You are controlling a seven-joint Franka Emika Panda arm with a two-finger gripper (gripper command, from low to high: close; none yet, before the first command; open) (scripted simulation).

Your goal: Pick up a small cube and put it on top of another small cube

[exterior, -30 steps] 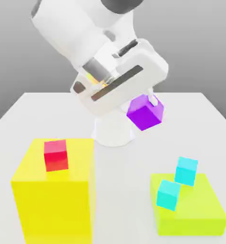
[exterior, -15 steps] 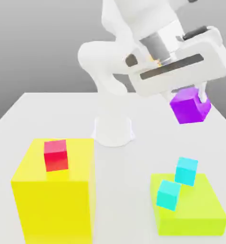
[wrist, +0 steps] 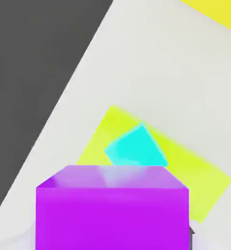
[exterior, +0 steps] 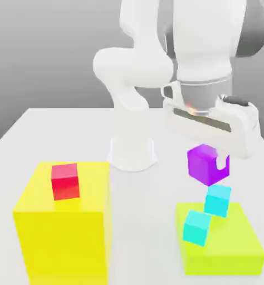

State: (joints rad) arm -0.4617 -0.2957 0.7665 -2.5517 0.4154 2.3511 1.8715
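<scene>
Purple and glossy, the small cube hangs pinched in the white two-finger gripper just above the rear small cyan cube on the lime-green slab.

One purple cube, two cyan cubes, one red cube, one yellow block, one lime slab.

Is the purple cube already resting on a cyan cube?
No. The purple cube hangs in the tool, a gap above the cyan cube.

No readable text, label, number or sign anywhere.
</scene>
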